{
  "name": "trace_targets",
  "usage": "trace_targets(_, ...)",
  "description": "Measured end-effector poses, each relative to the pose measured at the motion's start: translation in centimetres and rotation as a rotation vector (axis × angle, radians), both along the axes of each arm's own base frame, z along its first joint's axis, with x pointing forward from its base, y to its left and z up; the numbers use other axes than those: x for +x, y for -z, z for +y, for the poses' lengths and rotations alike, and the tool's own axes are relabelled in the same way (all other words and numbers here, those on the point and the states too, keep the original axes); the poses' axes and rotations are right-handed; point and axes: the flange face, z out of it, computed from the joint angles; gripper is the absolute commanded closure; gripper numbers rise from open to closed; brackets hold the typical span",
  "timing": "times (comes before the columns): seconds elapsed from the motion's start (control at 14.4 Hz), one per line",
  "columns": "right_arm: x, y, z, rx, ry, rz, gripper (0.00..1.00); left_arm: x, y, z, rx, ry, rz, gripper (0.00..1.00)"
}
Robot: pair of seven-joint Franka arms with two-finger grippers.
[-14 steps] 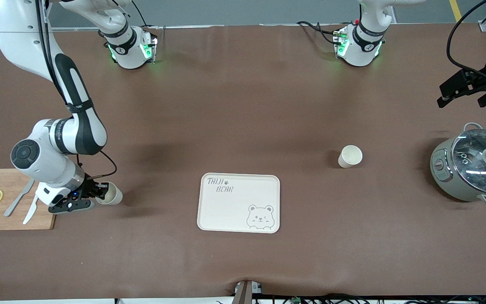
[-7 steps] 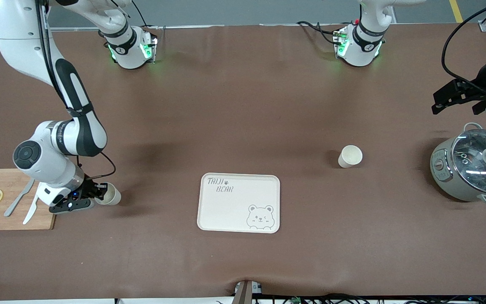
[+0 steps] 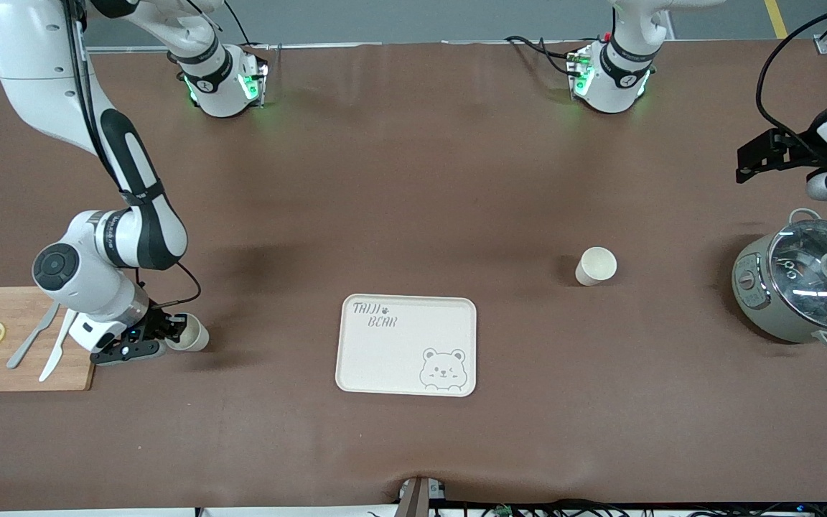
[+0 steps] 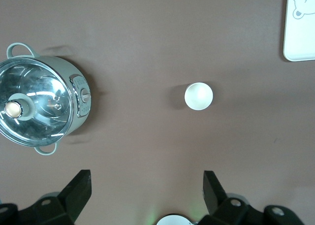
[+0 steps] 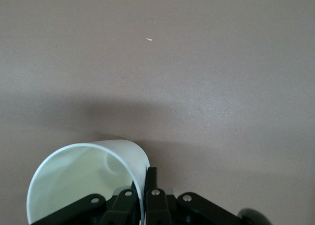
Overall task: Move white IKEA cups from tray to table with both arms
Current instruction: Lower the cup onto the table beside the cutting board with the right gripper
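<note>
A: White cup 1 [image 3: 189, 333], lower left of the frame: status?

B: Pinched at its rim by the right gripper [image 3: 166, 336], 1 finger inside the wall, 1 outside, beside the wooden board [image 3: 22, 373]. Gripper and cup have come down slightly since 0.5 s ago.

A: Cup 2 [image 3: 595, 266]?

B: Unmoved, standing alone at centre right, between the tray and the pot [image 3: 801, 281].

A: Left gripper [image 3: 779, 154]?

B: Upper right edge, above the pot, jaws spread wide; it has edged lower.
</note>
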Motion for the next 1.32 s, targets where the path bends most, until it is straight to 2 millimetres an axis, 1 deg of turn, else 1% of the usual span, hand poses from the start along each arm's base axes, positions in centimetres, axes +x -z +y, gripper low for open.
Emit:
trace_targets(0.49,0.0,0.5,0.0,-0.001,0.000,0.001,1.00,0.1,0.2,0.1,0.001,-0.001,0.005,0.00)
trace_targets(0.56,0.0,0.6,0.0,-0.001,0.000,0.000,0.99,0.2,0.3,0.1,0.001,-0.001,0.007,0.00)
trace_targets(0.83,0.0,1.0,0.0,-0.002,0.000,0.000,0.57,0.3,0.3,0.3,0.001,-0.004,0.006,0.00)
trace_targets(0.9,0.0,1.1,0.0,-0.002,0.000,0.000,0.49,0.3,0.2,0.4,0.001,-0.004,0.005,0.00)
trace_targets(1.04,0.0,1.2,0.0,-0.002,0.000,0.000,0.37,0.3,0.2,0.4,0.002,-0.005,0.004,0.00)
trace_targets(1.11,0.0,1.2,0.0,-0.003,-0.001,0.001,0.30,0.3,0.2,0.5,0.002,-0.006,0.003,0.00)
trace_targets(1.25,0.0,1.3,0.0,-0.003,-0.001,0.001,0.08,0.3,0.1,0.7,0.002,-0.009,0.001,0.00)
trace_targets(1.32,0.0,1.3,0.0,-0.003,-0.001,0.000,0.00,0.3,0.0,0.8,0.002,-0.011,0.001,0.00)
